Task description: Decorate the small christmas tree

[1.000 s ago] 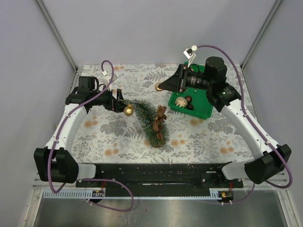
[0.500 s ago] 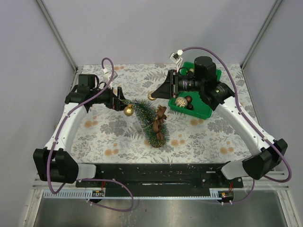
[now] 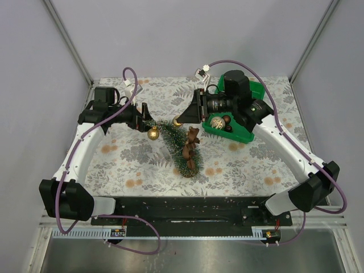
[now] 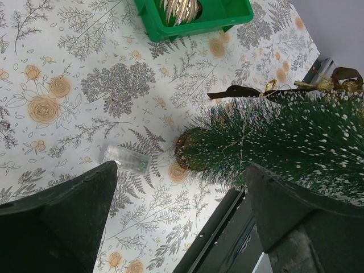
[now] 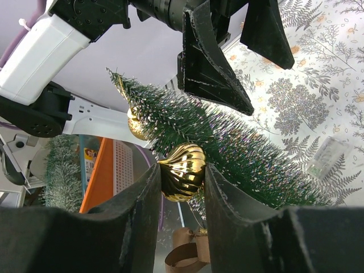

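Floral-print surface (image 3: pixel 131 165), grey walls all round, and both arms are working over the middle. The small christmas tree (image 3: pixel 179 147) stands tilted at the centre, its round base toward the arm bases and its tip pointing up-left at the left tool (image 3: pixel 145 116). That left tool stands wide at the tip end of the tree and grips nothing. In its own wrist view the dark fingers (image 4: pixel 62 222) frame the frosted bristles, which run across the right of the picture. A gold ball (image 3: pixel 153 133) hangs near the tip, and a brown ribbon bow (image 3: pixel 192 139) sits on the tree's right flank. Now the right tool (image 3: pixel 182 119): it's pinching a ribbed gold ornament (image 5: pixel 182 164) between its two fingers, jaws partway closed on it. The ornament is right up against the tree's upper branches, though whether it's touching the bristles or just clear is hard to call from these angles. Behind that arm, the green bin (image 3: pixel 242 135) sits at the right rear of the surface, with another ribbed gold bauble (image 3: pixel 216 122) inside. A small clear plastic piece (image 4: pixel 125 158) lies on the surface near the tree's base.
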You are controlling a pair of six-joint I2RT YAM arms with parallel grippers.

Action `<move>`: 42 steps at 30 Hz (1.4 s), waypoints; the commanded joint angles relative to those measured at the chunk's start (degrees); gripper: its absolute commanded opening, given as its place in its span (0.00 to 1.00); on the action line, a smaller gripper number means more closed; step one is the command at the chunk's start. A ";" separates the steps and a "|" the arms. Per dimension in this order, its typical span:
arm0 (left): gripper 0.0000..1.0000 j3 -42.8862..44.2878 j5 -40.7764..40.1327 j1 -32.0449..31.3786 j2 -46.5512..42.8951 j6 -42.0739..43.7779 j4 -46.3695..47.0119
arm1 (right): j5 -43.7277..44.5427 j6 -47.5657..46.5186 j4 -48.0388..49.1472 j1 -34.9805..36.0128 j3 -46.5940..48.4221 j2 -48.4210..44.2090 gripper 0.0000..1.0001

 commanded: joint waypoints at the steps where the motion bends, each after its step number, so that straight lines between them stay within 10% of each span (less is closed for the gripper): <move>1: 0.99 2.65 1.10 -0.28 -0.19 -0.07 1.91 | 0.17 -1.04 1.42 0.70 2.36 -0.44 0.17; 42: 0.99 6.96 -0.83 -4.50 0.96 -1.21 1.91 | 8.51 10.56 25.86 0.70 -12.58 -3.88 0.10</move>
